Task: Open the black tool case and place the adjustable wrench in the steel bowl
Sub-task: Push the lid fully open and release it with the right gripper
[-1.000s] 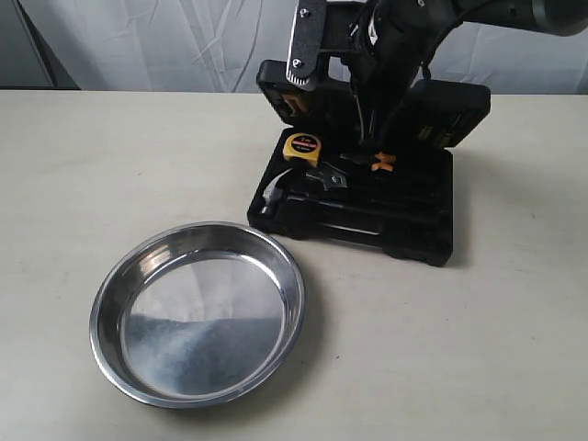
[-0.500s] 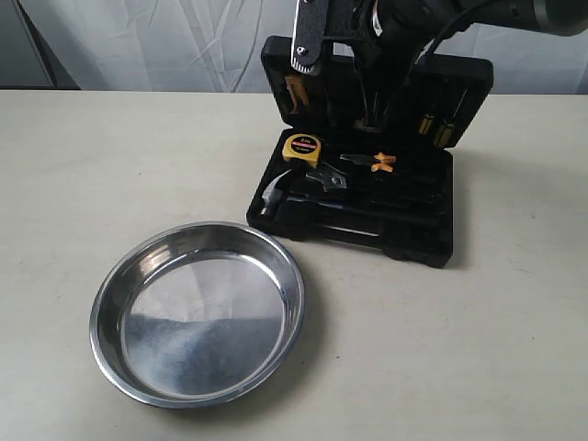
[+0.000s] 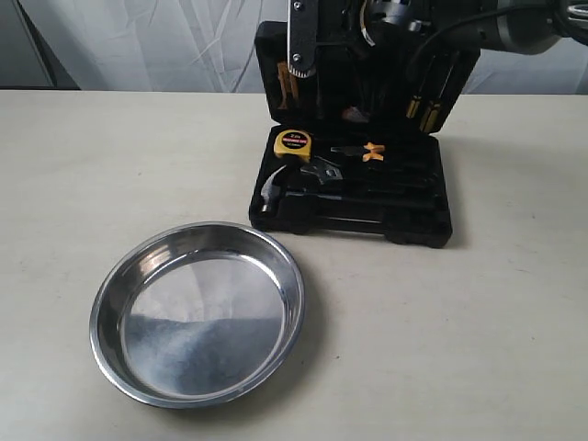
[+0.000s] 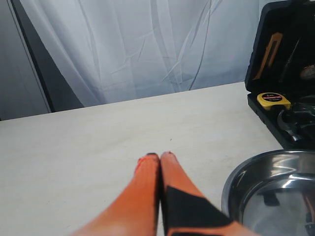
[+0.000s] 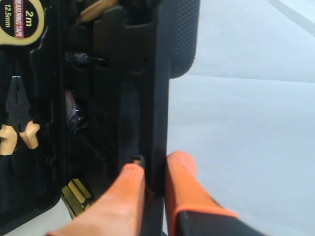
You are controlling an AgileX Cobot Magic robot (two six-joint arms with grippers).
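Note:
The black tool case (image 3: 404,216) lies open at the back of the table, its lid (image 3: 367,87) standing nearly upright. My right gripper (image 5: 155,169) is shut on the lid's top edge (image 5: 158,98), one orange finger on each side. In the tray, the adjustable wrench (image 3: 323,174) shows its silver head between the hammer (image 3: 272,192) and the pliers (image 3: 358,152). The steel bowl (image 3: 147,266) sits in front of the case to the left. My left gripper (image 4: 160,156) hovers shut over bare table beside the bowl's rim (image 4: 235,179), holding nothing.
A yellow tape measure (image 3: 292,143) sits in the tray's back left corner. Screwdrivers with yellow-black handles (image 3: 424,110) are held in the lid. The right arm (image 3: 395,14) hangs over the case from above. A white curtain (image 4: 147,44) hangs behind the table.
The right gripper has swung the lid further back, from leaning forward to nearly upright. The case base has turned slightly. The bowl has not moved.

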